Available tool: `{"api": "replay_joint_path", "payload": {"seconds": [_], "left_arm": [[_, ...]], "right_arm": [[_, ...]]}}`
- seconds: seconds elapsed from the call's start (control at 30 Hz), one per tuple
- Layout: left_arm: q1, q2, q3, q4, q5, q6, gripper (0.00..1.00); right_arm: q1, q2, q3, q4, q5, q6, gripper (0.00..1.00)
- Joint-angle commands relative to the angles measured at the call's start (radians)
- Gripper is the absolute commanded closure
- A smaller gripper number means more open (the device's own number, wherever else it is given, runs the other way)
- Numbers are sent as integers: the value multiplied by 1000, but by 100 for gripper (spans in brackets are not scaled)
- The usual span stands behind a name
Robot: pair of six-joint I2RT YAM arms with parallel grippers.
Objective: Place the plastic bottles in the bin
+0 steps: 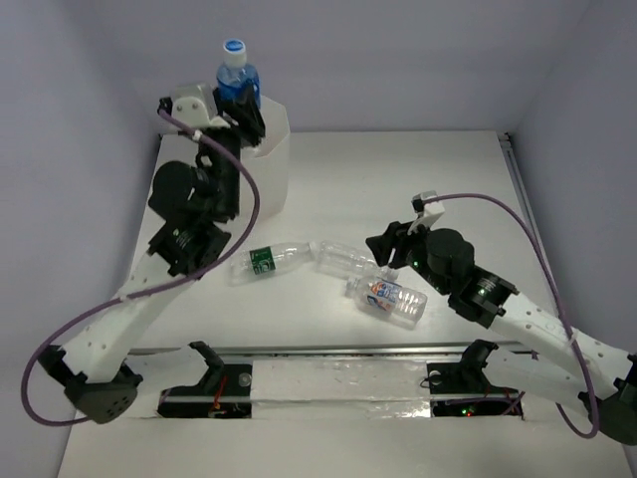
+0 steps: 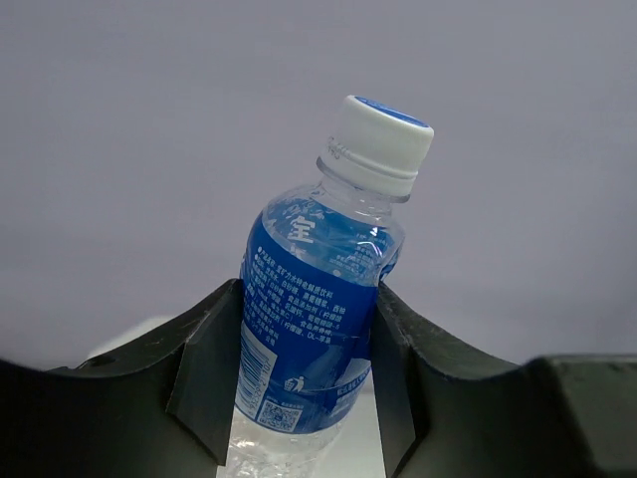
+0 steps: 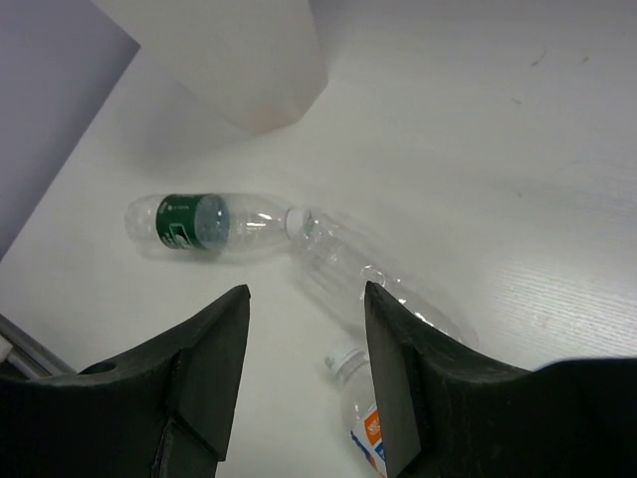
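My left gripper (image 1: pixel 244 112) (image 2: pixel 299 388) is shut on a clear bottle with a blue label (image 1: pixel 237 80) (image 2: pixel 314 309) and a white cap, held upright high over the translucent white bin (image 1: pixel 276 149) (image 3: pixel 239 60) at the back left. Three bottles lie on the table: a green-labelled one (image 1: pixel 267 261) (image 3: pixel 204 221), a plain clear one (image 1: pixel 343 259) (image 3: pixel 388 294), and one with an orange-blue label (image 1: pixel 390 299) (image 3: pixel 363 423). The right gripper (image 1: pixel 390 256) (image 3: pixel 307 378) hovers open just above the orange-blue bottle's cap end, with nothing between its fingers.
The white table (image 1: pixel 418 179) meets a grey wall at the back and left. A rail (image 1: pixel 518 179) runs along its right edge. Purple cables (image 1: pixel 249 209) loop off both arms.
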Motion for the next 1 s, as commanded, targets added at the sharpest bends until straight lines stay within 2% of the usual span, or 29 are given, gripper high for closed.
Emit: {"api": "replay_joint_path", "payload": {"seconds": [0.0, 0.07, 0.23, 0.3, 0.47, 0.63, 0.73, 0.77, 0.97], "left_arm": [[171, 96, 111, 159, 105, 9, 70], [297, 183, 155, 144, 176, -52, 70], [478, 361, 292, 102, 350, -170, 69], [550, 420, 330, 83, 415, -265, 68], [615, 494, 324, 102, 486, -310, 65], [627, 486, 217, 162, 530, -358, 60], [627, 466, 129, 202, 517, -368, 50], [627, 455, 113, 207, 515, -370, 44], [627, 417, 48, 202, 501, -356, 33]], "right_arm": [[5, 40, -28, 68, -42, 15, 45], [5, 45, -40, 82, -53, 21, 45], [5, 63, -54, 70, -52, 20, 44], [5, 85, -60, 65, -53, 18, 44], [5, 125, -60, 74, -58, 27, 42], [5, 131, -65, 73, -41, 32, 35], [5, 146, -57, 61, -35, 30, 31], [5, 154, -54, 56, -33, 30, 27], [5, 261, -4, 1, -53, 20, 18]]}}
